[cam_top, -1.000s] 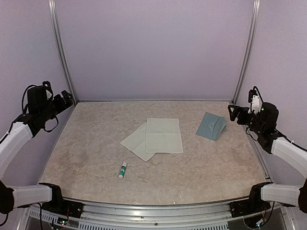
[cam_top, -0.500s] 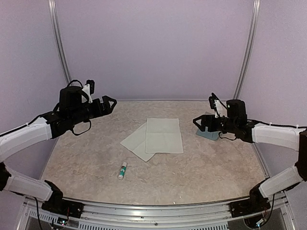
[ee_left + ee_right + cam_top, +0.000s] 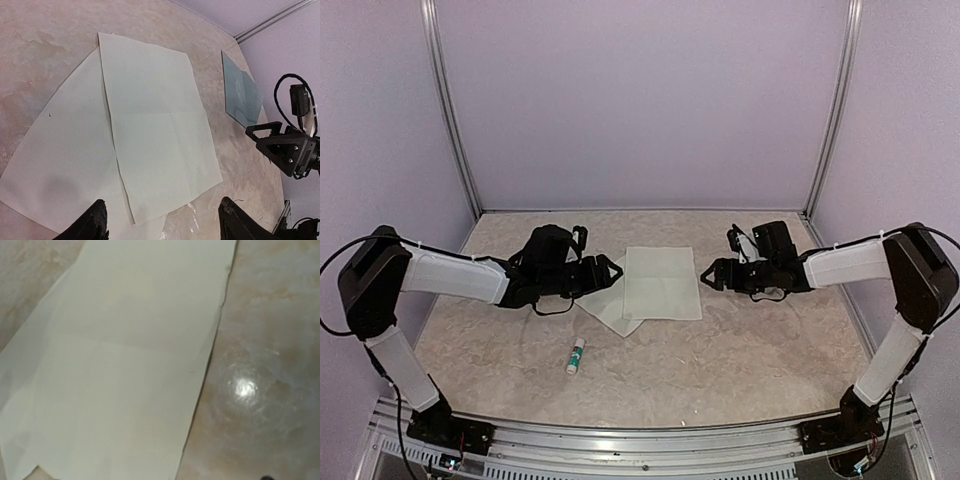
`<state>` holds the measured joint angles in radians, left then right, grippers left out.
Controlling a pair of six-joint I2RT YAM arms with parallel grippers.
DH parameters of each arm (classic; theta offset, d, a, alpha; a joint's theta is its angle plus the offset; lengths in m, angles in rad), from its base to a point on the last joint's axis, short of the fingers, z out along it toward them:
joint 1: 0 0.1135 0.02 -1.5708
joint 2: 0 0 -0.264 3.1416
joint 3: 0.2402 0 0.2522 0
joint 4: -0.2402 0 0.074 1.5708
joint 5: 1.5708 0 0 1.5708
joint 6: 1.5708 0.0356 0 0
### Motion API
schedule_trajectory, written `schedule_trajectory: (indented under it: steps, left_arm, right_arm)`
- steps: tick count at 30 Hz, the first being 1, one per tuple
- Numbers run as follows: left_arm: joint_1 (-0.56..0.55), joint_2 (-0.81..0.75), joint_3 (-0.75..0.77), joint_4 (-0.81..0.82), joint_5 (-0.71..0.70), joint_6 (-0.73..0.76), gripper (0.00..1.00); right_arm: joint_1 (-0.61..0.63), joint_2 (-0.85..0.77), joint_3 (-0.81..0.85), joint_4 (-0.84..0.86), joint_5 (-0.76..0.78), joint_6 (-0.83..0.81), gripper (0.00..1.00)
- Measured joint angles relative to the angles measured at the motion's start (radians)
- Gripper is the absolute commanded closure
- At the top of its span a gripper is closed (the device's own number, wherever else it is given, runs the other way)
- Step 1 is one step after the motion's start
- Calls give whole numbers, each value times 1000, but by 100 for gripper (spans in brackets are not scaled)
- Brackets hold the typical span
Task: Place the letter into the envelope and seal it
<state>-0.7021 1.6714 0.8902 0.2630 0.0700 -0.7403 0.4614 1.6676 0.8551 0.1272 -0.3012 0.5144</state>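
Left hand [image 3: 612, 270] spread wide at the left edge of the letter [image 3: 662, 283], right hand [image 3: 709, 276] parted opposite, envelope [image 3: 242, 92] on the counter [image 3: 720, 360] beyond

The letter [image 3: 662, 282] lies central (glue stick [image 3: 576, 355] nearer, leftward), envelope [image 3: 242, 92] to its right.

Long links on the left arm [image 3: 450, 275] and the right arm [image 3: 845, 262] are cased in smooth white shells, with matte black housings at the joints. Thin black cables [image 3: 276, 96] loop beside the wrists. The left pincer [image 3: 610, 268] and right pincer [image 3: 710, 275] are black, angular plastic, and small bolt heads [image 3: 295, 148] dot the right one's triangular frame.
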Motion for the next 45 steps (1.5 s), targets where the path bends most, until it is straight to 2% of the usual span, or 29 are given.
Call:
schedule_trajectory:
  steps: [8,28,45]
  left_arm:
    - [0,166,96,5,52,-10,38]
    - [75,421,328,-19,123,21,50]
    - [85,497,398,-31,139,31,53]
  right_arm:
    - [1,138,94,-3,-10,32,30]
    - [2,359,344,-77,1,68,39]
    - [2,414,396,-67,-69,116,44]
